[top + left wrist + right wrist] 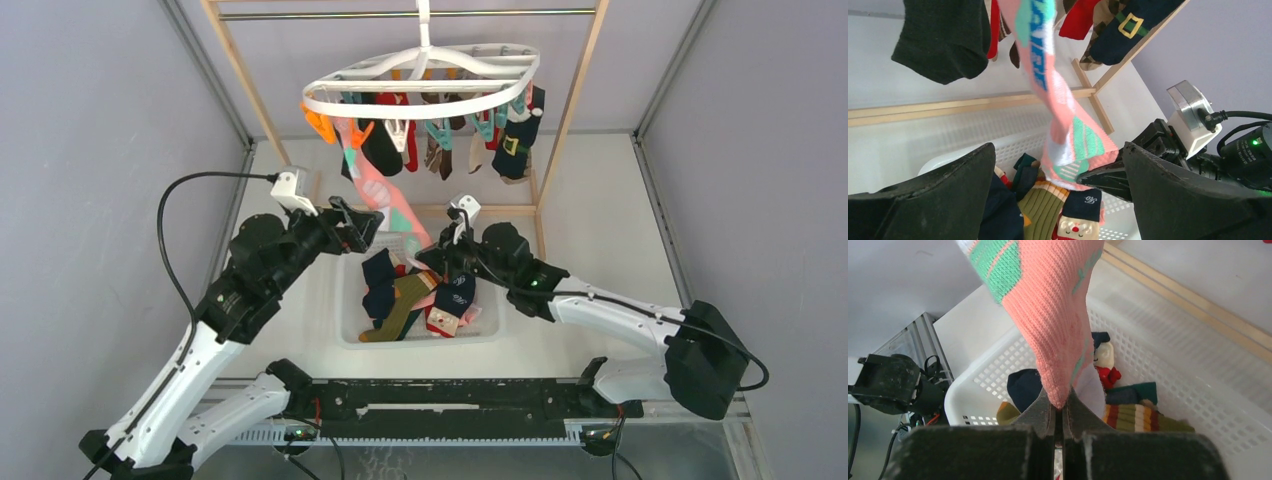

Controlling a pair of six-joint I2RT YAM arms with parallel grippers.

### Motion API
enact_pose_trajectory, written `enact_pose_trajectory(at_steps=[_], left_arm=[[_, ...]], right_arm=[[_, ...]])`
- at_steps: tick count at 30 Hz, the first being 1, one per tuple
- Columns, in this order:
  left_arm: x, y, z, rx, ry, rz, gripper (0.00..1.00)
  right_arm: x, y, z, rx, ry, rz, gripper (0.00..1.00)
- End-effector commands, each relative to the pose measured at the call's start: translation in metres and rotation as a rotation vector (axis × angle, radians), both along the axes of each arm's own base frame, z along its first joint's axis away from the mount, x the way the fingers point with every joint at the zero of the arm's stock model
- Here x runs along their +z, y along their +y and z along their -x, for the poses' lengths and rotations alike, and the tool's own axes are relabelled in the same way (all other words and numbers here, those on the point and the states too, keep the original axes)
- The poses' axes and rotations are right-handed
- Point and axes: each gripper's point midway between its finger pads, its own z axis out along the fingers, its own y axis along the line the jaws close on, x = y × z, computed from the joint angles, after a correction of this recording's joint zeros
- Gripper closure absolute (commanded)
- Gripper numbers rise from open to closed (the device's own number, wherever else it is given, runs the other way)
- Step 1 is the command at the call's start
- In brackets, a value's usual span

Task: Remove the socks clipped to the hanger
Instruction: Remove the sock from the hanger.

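Note:
The white oval hanger [420, 80] hangs from the rail with several socks clipped under it, among them a black sock [383, 148] and a navy buckle sock [517, 140]. A long salmon pink sock [385, 200] with teal stripes stretches from its clip down over the basket. My right gripper [1059, 402] is shut on that sock's lower tip [1053, 315]. My left gripper [1058, 146] stands wide open beside the pink sock [1068, 125], its fingers apart from the fabric. In the top view the left gripper [365, 228] is just left of the sock and the right gripper [440, 255] just right of its lower end.
A white mesh basket [350, 330] under both grippers holds several loose socks, olive, navy and a Santa one [1075, 227]. The wooden rack frame [575, 110] stands around the hanger, with a low wooden crossbar [948, 107] behind the basket. The right arm's wrist camera [1193, 117] is close to my left fingers.

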Motion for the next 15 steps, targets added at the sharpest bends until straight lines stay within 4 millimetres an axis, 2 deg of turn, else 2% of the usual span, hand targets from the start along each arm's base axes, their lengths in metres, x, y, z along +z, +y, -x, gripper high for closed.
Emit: enact_pose_trajectory(at_steps=[1, 15], left_arm=[[-0.001, 0.009, 0.007, 0.028, -0.009, 0.024, 0.00], [-0.011, 0.012, 0.011, 0.034, 0.005, 0.035, 0.00]], right_arm=[[0.022, -0.010, 0.005, -0.015, -0.029, -0.069, 1.00], [0.021, -0.070, -0.001, -0.119, -0.017, -0.102, 1.00]])
